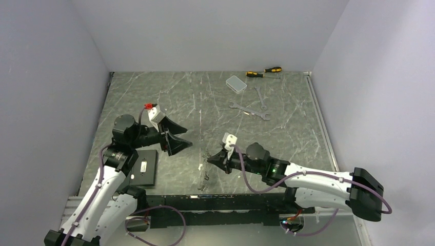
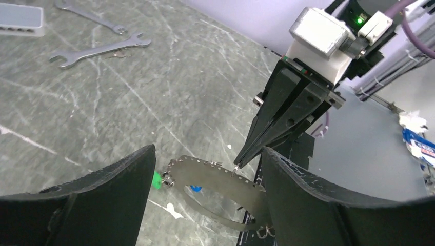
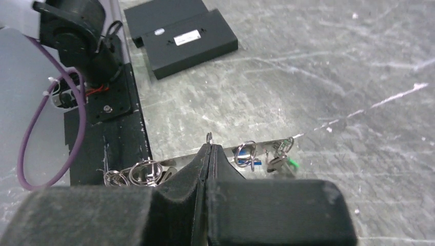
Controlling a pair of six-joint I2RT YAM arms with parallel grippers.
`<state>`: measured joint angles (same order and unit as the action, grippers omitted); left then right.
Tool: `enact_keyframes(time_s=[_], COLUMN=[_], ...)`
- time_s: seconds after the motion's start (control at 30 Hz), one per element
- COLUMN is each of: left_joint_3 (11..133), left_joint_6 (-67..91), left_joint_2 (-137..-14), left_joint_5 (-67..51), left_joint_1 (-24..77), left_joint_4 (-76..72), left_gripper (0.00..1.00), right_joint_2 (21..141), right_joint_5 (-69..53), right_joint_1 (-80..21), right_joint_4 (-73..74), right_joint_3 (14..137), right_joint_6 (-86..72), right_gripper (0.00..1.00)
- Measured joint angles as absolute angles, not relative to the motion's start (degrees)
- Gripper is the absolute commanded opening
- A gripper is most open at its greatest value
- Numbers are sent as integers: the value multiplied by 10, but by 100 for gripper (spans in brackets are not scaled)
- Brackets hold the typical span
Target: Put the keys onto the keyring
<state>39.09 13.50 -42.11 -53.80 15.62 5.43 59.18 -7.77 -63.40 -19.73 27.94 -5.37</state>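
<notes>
Keyring (image 2: pixel 218 180) hanging above table (image 1: pixel 287 133) at near edge, green- and blue-headed keys (image 3: pixel 279 161) on it. Right gripper (image 2: pixel 237 165) pinched closed on its rim, holding it up. Left gripper (image 1: pixel 188 137) spread wide, just beside. Steady rim first, then left fetches a key.

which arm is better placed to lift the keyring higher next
Right. Its hand is shut with the tips at the keyring; the left hand is open, clear of it, holding nothing.
</notes>
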Motion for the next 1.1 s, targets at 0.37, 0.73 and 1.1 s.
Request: enact_keyframes(time_s=[0.37,0.73,1.1], left_joint_3=[304,259,246], left_joint_6=[181,140,82], left_joint_2=[-374,-348,-318], left_joint_5=[-589,-613,-641], left_joint_1=[182,200,209], left_joint_4=[-97,-168,-188], left_gripper=[71,61,52], right_joint_2=[519,584,575], right_joint_5=[-105,-76,-156], right_joint_1=[-663,-707,-703], right_joint_4=[-381,-487,-502], right_joint_3=[164,173,174], right_joint_6=[97,310,464], right_gripper=[0,0,0])
